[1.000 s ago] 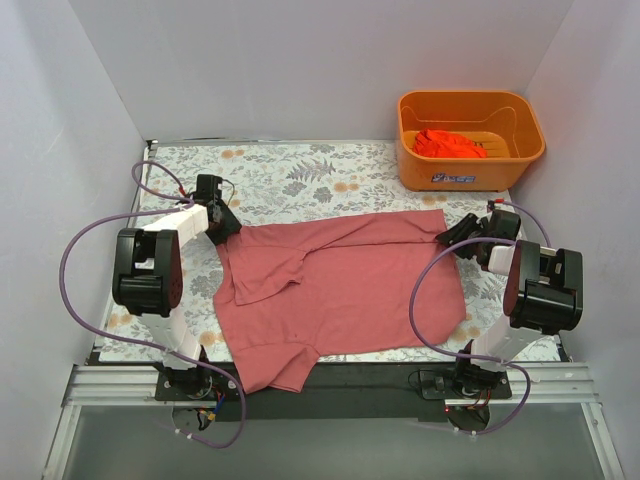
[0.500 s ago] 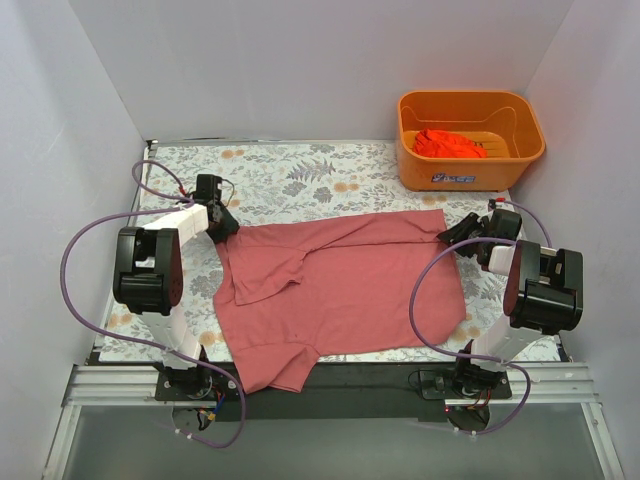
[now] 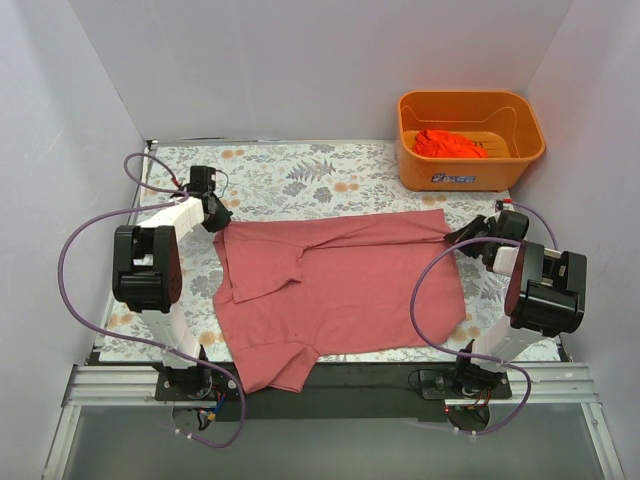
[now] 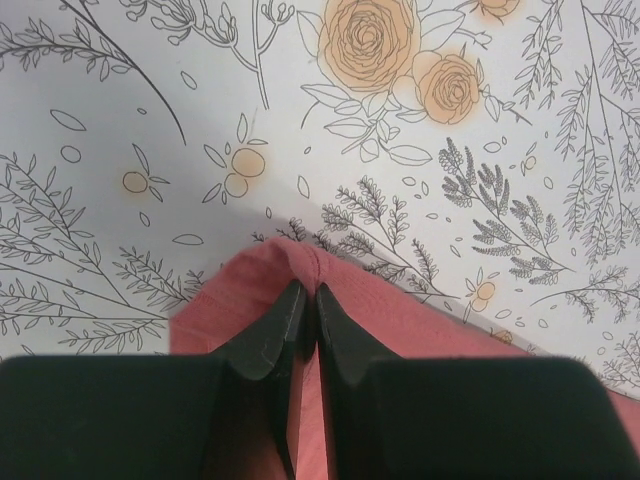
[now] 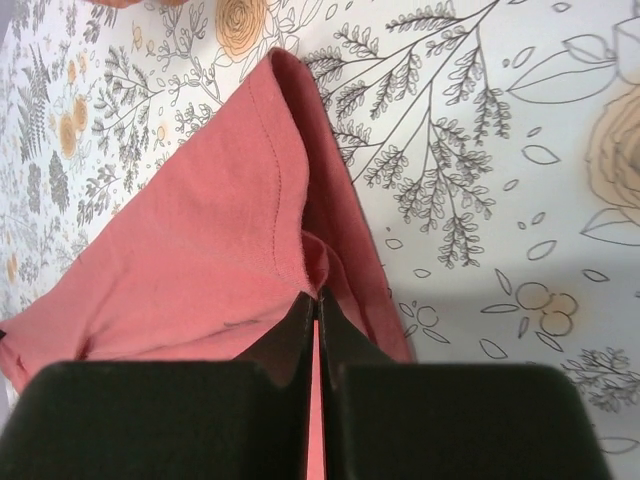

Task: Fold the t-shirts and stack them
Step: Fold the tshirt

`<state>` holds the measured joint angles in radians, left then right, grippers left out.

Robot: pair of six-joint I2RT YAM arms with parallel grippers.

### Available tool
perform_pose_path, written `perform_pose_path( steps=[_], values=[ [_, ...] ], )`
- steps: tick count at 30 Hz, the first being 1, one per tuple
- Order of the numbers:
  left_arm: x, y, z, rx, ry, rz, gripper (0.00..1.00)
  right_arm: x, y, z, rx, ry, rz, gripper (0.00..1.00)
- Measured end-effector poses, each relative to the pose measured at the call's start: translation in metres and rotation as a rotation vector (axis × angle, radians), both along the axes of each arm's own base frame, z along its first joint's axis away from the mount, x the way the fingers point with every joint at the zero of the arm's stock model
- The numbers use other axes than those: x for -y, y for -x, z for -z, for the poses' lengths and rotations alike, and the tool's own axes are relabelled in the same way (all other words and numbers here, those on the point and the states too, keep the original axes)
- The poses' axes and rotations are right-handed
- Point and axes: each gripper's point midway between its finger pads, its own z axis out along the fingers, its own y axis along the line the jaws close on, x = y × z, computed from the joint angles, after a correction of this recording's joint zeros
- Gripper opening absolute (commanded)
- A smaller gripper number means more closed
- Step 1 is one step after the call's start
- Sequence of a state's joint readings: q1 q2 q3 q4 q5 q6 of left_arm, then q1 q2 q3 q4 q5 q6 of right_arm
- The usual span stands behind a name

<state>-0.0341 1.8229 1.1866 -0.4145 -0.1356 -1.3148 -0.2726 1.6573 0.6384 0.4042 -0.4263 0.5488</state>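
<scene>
A dusty pink-red t-shirt (image 3: 340, 285) lies spread across the floral table, partly folded, with a sleeve hanging over the near edge. My left gripper (image 3: 214, 222) is shut on the shirt's far left corner; in the left wrist view the cloth (image 4: 400, 310) bunches between the black fingertips (image 4: 310, 292). My right gripper (image 3: 449, 236) is shut on the far right corner, and the hem (image 5: 240, 230) puckers at its tips (image 5: 318, 298). A brighter orange-red t-shirt (image 3: 450, 143) lies crumpled in the basket.
The orange plastic basket (image 3: 470, 172) stands at the far right corner of the table. White walls close in the left, back and right sides. Purple cables loop beside both arms. Floral tablecloth (image 3: 290, 175) shows behind the shirt.
Both grippers have shut on the shirt's far corners. The left gripper has moved outward and away, pulling the shirt's left corner with it; the right has shifted slightly right.
</scene>
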Motion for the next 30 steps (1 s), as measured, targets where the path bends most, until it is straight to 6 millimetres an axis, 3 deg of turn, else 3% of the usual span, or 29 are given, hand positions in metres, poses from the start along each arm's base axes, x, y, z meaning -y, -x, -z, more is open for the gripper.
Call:
perform_pose_path(
  steps=[8, 12, 16, 19, 20, 23, 27, 30],
  values=[
    [-0.004, 0.000, 0.015, -0.046, -0.022, -0.004, 0.07, 0.008, 0.007, 0.001, -0.037, 0.021, -0.007, 0.01],
    [-0.005, 0.004, 0.021, -0.070, -0.025, -0.007, 0.15, 0.010, 0.001, -0.002, -0.045, 0.034, -0.027, 0.04],
    [-0.005, 0.003, 0.020, -0.070, -0.025, -0.009, 0.33, 0.010, -0.001, 0.001, -0.062, 0.044, -0.049, 0.27],
    [-0.006, 0.003, 0.017, -0.076, -0.031, -0.011, 0.45, 0.013, 0.003, 0.003, -0.084, 0.064, -0.054, 0.36],
    [-0.007, 0.004, 0.014, -0.077, -0.031, -0.012, 0.51, 0.013, 0.004, 0.003, -0.090, 0.072, -0.054, 0.39],
    [-0.009, 0.005, 0.003, -0.072, -0.035, -0.015, 0.60, 0.018, 0.005, -0.007, -0.087, 0.113, -0.047, 0.41],
    [-0.009, 0.006, -0.027, -0.035, -0.032, -0.017, 0.61, 0.021, -0.003, -0.042, -0.003, 0.183, -0.043, 0.40],
    [-0.006, 0.010, -0.053, 0.005, -0.030, -0.015, 0.56, 0.009, -0.017, -0.070, 0.091, 0.193, -0.087, 0.39]
  ],
)
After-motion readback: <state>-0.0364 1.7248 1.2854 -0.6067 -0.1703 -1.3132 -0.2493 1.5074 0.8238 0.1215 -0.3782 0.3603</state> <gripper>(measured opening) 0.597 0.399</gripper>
